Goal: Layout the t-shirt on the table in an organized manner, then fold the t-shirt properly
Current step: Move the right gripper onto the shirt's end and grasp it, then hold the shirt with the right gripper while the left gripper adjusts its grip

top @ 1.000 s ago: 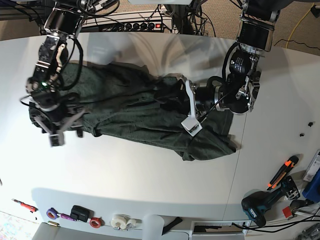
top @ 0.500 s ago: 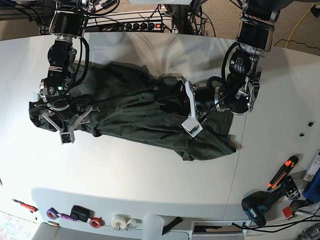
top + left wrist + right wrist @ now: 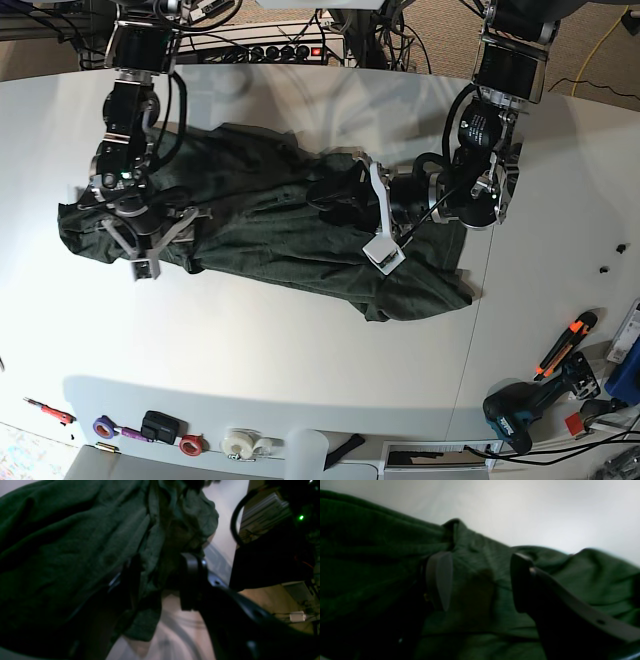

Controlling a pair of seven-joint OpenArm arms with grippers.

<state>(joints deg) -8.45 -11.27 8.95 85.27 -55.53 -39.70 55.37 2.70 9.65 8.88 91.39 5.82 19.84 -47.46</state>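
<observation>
The dark green t-shirt lies crumpled lengthwise across the white table. My left gripper is at the shirt's middle. In the left wrist view it is part open over the t-shirt, holding nothing, with the table showing beyond the hem. My right gripper is open over the shirt's left end. In the right wrist view its fingers stand wide apart just above the wrinkled t-shirt, holding nothing.
A thin seam line crosses the table on the right. Tape rolls and small tools lie along the front edge. A drill and an orange-handled cutter are at the front right. Cables and a power strip sit behind the table.
My right gripper has moved down over the shirt's left end, staying open. My left arm has not moved.
</observation>
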